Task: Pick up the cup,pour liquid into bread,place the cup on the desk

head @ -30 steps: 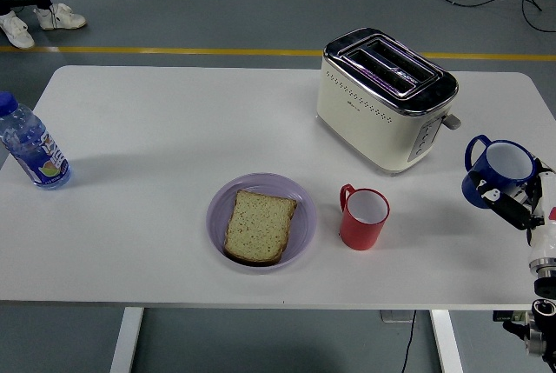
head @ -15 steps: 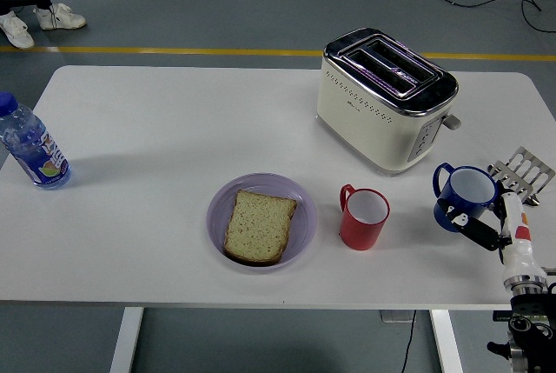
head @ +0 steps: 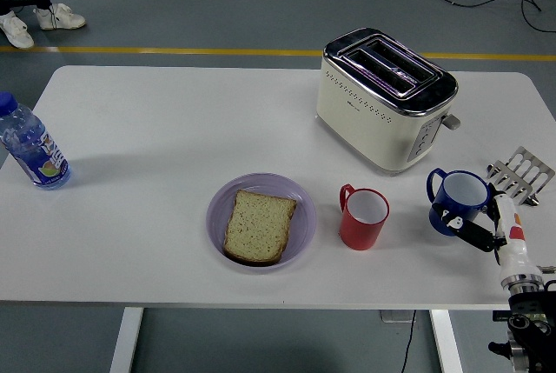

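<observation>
A blue cup stands upright to the right of the red cup, low over the white table; whether it touches the table I cannot tell. My right hand comes in from the lower right corner and its fingers are curled around the blue cup's near side. A slice of bread lies on a purple plate left of the red cup. The left hand is out of view.
A cream toaster stands behind the cups. A small metal rack lies near the right edge. A water bottle stands at the far left. A person's shoes show on the floor beyond the table.
My right hand has carried the blue cup left and down from the table's right edge toward the red cup, uncovering the metal rack.
</observation>
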